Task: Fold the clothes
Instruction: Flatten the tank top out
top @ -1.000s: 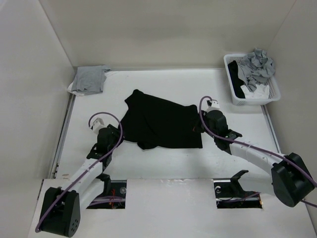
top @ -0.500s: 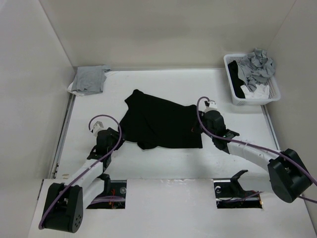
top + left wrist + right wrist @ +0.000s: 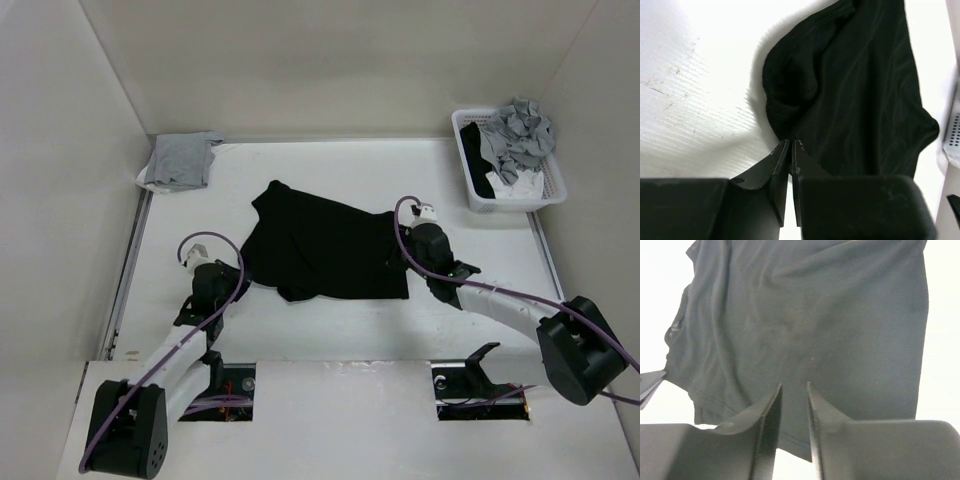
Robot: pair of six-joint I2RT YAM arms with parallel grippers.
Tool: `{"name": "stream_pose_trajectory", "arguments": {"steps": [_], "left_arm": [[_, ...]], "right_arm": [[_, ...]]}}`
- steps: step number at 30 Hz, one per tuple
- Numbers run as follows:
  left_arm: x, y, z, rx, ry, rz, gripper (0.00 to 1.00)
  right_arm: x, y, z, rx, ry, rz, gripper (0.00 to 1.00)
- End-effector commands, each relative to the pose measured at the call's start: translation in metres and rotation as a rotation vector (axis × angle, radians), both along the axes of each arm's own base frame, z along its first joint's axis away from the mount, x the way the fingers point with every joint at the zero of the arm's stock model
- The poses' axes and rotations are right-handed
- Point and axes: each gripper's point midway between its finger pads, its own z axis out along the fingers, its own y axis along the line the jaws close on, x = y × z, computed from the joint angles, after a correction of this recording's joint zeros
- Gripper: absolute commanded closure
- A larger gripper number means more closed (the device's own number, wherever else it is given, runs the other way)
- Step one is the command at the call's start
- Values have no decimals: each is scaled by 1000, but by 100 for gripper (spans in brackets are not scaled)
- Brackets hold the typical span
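Overhead and wrist views, 2 arms at work on 1 garment. The black T-shirt (image 3: 325,245) lies rumpled and unfolded at the centre of the white tabletop (image 3: 330,320), its upper left corner pointing toward the back wall. The left claw (image 3: 791,142) sits at the shirt's lower left hem; within the last second its jaws have gone from partly open to almost together, leaving only a thin slit with the tips against the black fabric. Whether cloth is actually caught between them cannot be told from the wrist view. The right claw (image 3: 793,386), at the shirt's right edge, has changed the opposite way: its jaws, narrow a second ago, now stand parted with a moderate gap, the fabric lying flat below them and nothing held. The shirt's outline in the overhead view is unchanged. Read together, the left claw appears to be closing at the shirt's edge while the right opens with nothing in it, so the fold itself has not yet begun. Untouched: a grey garment (image 3: 180,160) at upper left and a white basket (image 3: 548,195) of cloth at upper right.
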Motion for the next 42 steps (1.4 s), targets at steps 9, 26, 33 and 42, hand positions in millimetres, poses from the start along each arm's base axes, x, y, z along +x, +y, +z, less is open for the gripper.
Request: {"name": "stream_pose_trajectory", "arguments": {"steps": [9,26,33,42], "left_arm": [[14,-5,104,-34,-249,-21,97],[20,-8,133,-26,-349,-57,97],[17,-18,136,-26,-362,-93,97],[18,-26,137,-31,-363,-116,97]], "right_arm": [[-24,-34,-23,-105,87,-196,63],[-94,-41,-63,-173,322,-265,64],[-100,-43,-78,-202,369,-295,68],[-98,-37,-90,-222,389,-280,70]]}}
